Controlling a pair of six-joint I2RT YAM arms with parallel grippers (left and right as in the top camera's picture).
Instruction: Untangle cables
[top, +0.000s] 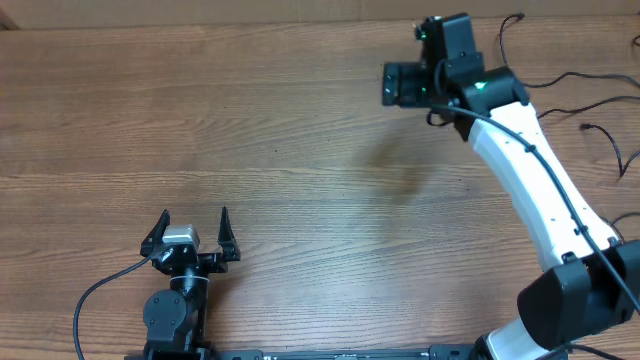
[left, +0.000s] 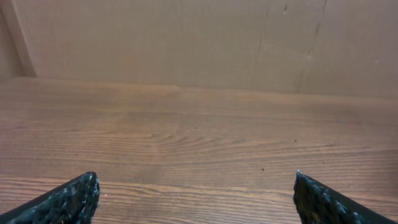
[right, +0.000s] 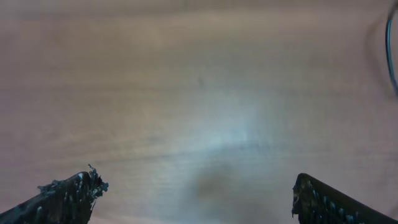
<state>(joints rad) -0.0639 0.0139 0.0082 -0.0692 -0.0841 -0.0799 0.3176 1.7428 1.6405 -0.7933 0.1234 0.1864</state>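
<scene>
left gripper sits near-left, fingers spread wide, holding nothing. right gripper is up at the far right over bare table, also wide open and empty. cables lie as loose strands along the far right edge.

cables far right, left tool front left
</scene>
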